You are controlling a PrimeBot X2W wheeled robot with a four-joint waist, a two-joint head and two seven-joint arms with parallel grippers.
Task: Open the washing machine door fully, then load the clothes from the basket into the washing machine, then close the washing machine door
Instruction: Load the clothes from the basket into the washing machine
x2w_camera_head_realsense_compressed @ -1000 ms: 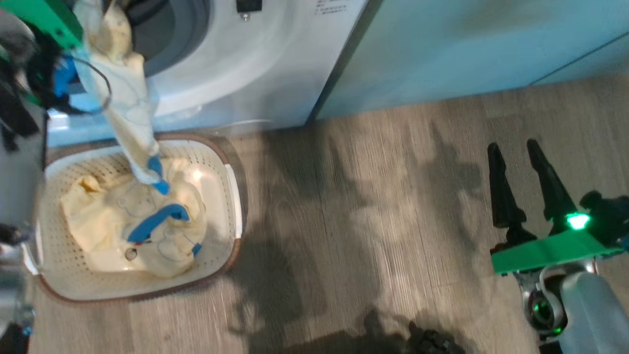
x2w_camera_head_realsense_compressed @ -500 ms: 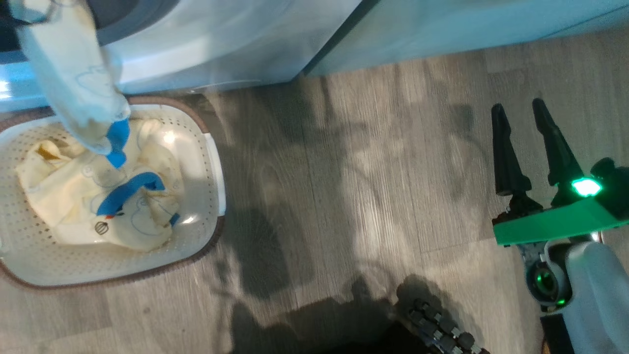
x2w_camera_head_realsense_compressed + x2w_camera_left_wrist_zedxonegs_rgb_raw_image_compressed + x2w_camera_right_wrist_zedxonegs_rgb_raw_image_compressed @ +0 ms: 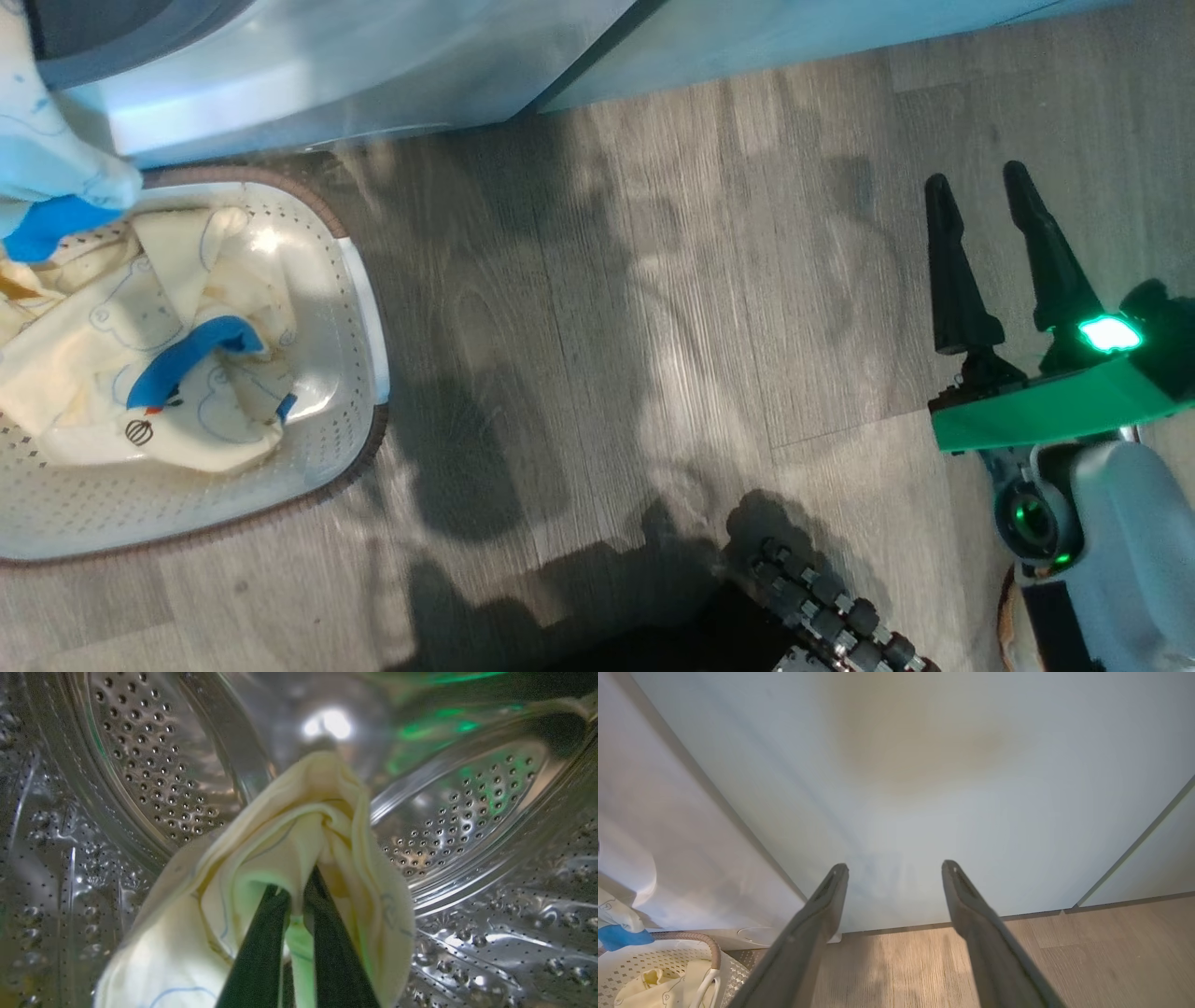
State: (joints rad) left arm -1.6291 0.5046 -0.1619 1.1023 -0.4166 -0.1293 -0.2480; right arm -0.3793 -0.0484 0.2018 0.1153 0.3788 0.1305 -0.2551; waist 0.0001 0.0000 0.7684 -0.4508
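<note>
yellow garment (image 3: 299, 826) pinched in nearly closed left gripper (image 3: 294, 891), now deep in steel drum (image 3: 154, 765); blue-trimmed tail (image 3: 56, 224) lifted off basket (image 3: 359, 308) within last 1 second. more clothes (image 3: 84, 373) wait in basket. right gripper (image 3: 976, 177) spread wide, empty, over floor (image 3: 653, 327).

Black right claw (image 3: 976, 177) (green wrist band (image 3: 1046, 415)).

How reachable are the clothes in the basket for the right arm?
Probably yes: the right gripper, jaws open, hangs over the floor with nothing between it and the clothes lying uncovered in the basket.
</note>
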